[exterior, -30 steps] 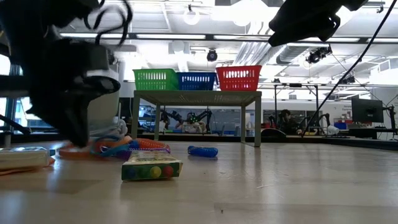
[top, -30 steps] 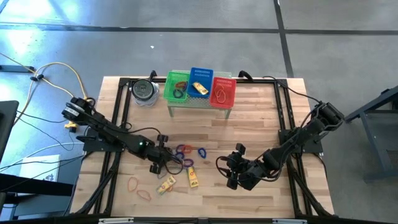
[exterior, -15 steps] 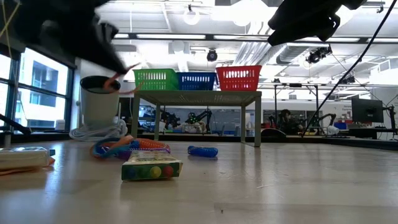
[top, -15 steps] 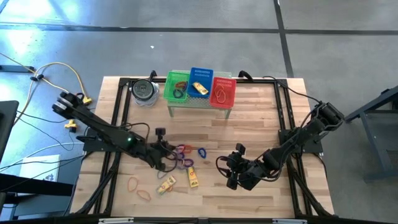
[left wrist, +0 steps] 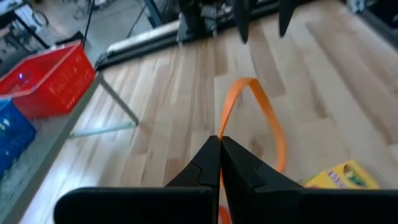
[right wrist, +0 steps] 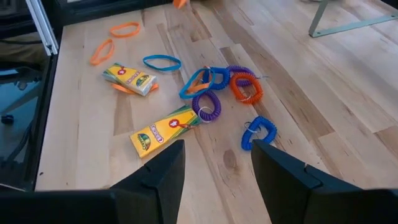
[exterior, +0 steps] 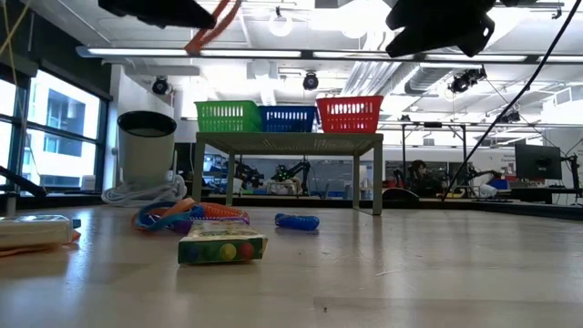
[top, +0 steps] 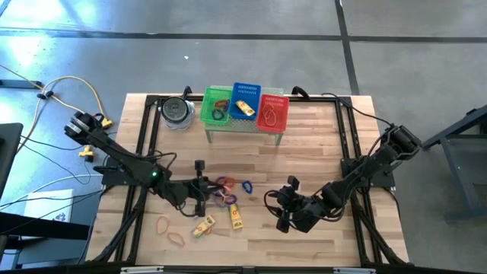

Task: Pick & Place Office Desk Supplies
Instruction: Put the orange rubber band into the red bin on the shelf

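Observation:
My left gripper (left wrist: 221,149) is shut on a thin orange band loop (left wrist: 252,115) and stands high above the table's left middle (top: 202,186). Below it lies a pile of purple, blue and orange coil loops (right wrist: 214,84), with one blue coil (right wrist: 258,134) apart from the pile. Two yellow crayon boxes (right wrist: 165,130) (right wrist: 129,78), a blue band (right wrist: 161,62) and two orange bands (right wrist: 124,28) (right wrist: 101,51) lie flat nearer the left front. My right gripper (right wrist: 214,168) hovers open right of the pile, with nothing between its fingers. My left gripper pinches the orange band by one stretch of the loop (left wrist: 222,134) between its two fingertips. The fingers point roughly level, slanting a little down. The rest of the loop stands out beyond the fingertips, and the band (exterior: 214,23) is lifted well clear of the table.
Green (top: 216,106), blue (top: 245,100) and red (top: 273,111) mesh baskets sit side by side on a small stand at the table's far middle, with items inside. A round grey tin (top: 176,113) stands left of them. Bare wood lies between the stand and the pile.
My left gripper has risen from the table beside the pile, tipping from pointing steeply down to nearly level, and has carried the orange band up clear of the table. The other items have stayed put.

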